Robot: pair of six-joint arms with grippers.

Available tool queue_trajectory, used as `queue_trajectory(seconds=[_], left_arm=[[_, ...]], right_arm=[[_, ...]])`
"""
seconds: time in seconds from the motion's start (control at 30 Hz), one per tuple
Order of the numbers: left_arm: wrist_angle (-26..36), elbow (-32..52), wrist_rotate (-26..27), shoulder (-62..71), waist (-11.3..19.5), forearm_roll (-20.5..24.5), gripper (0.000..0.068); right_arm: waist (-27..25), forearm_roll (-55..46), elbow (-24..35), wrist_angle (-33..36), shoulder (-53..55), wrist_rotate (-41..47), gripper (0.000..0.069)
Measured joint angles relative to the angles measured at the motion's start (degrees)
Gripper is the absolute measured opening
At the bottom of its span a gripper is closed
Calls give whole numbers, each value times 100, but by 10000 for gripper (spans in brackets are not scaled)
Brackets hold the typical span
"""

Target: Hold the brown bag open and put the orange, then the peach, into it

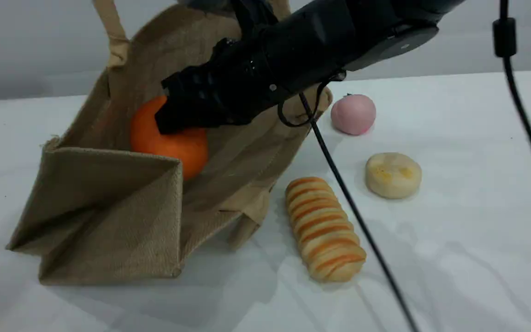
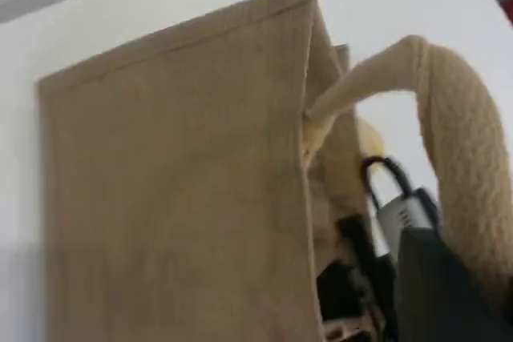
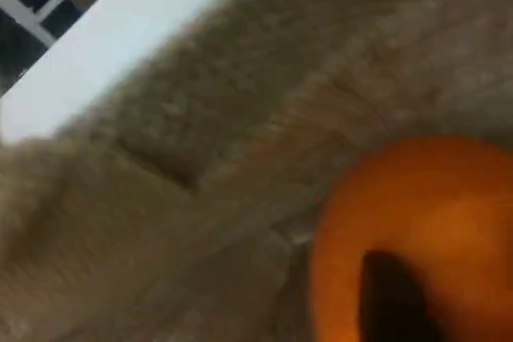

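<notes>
The brown bag (image 1: 109,207) lies on its side on the white table, its mouth held open toward the upper right. The orange (image 1: 180,150) is held inside, above the lower wall. My right gripper (image 1: 173,121) reaches into the mouth and holds the orange by its top. In the right wrist view a dark fingertip (image 3: 393,302) overlaps the orange (image 3: 433,198). In the left wrist view my left gripper (image 2: 449,278) is shut on the bag's rope handle (image 2: 457,142), lifting the upper side. The peach (image 1: 353,114) stands on the table just right of the bag's mouth.
A striped bread loaf (image 1: 324,228) lies in front of the bag's mouth. A pale round cake (image 1: 393,175) sits to its right, below the peach. A black cable (image 1: 353,203) hangs from the right arm across the table between the loaf and the cake.
</notes>
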Motion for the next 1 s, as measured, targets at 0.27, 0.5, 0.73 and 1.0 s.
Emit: queue_trajectory(seconds=[0.27,0.5,0.73,1.0], left_arm=[[8,0,-68,-34,0,375,71],[2,15,-166,-51,5,770,71],[-17,600,-172,-422,5,783,71],[0,954,-364,-886,10,1040,71]], right_arm=[[-75,-426,6,-37,-545,477,557],[-796,-2392,13,-577,-1378,1948,551],[-1785,-3110,18,-1152,-1110,2465,539],[-1883,-2887,7,-2120,-323,2334,538]])
